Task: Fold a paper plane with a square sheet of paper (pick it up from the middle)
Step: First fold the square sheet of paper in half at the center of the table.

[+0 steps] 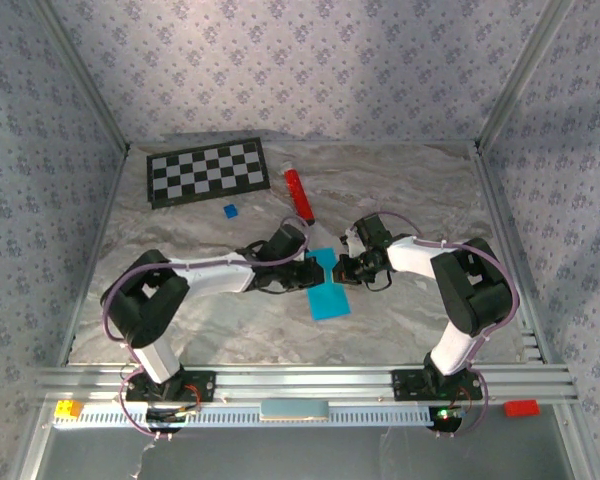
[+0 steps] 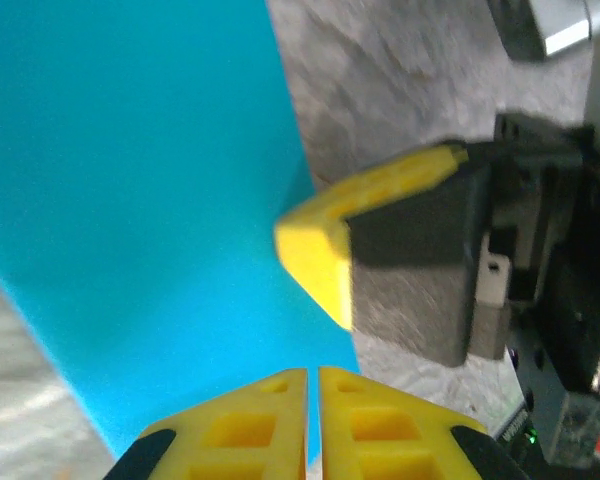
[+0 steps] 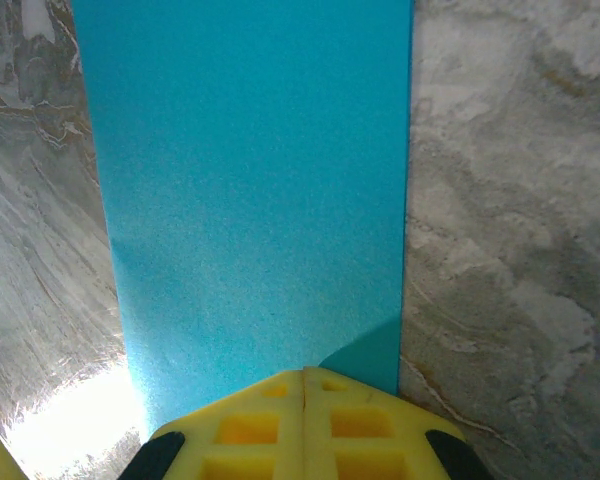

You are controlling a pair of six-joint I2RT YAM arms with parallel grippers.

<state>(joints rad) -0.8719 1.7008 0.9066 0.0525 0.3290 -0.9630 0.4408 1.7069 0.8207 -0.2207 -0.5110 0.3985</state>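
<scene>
Cyan-blue and thin, the sheet of paper [image 1: 330, 298] lies near the middle of the marbled grey table [image 1: 410, 200]. From above it reads as a strip, longer than it is wide. Its middle is covered where the two grippers meet over it, but the far edge can be made out.

The left gripper [image 1: 318, 270] comes in from the left. In its wrist view the yellow fingertips [image 2: 250, 425] stand pressed almost together, only a hairline slit between them, and the paper lies beyond that slit – not pinched. The sheet is cut off there by the top and left of the frame. A yellow finger [image 2: 315, 250] of the other arm sits with its tip at the sheet's right edge, and the dark body behind it is blurred.

The right gripper [image 1: 346, 268] has its jaws fully together. In its own view the paper reaches right up to the tips and stretches away flat, cut off at the top. The gripper's shadow falls on the paper by its right edge – whether paper sits between these tips I cannot tell.

Well apart, toward the back, are a checkerboard [image 1: 208, 172], a red cylinder [image 1: 298, 192] and a dark-blue block [image 1: 230, 211].
</scene>
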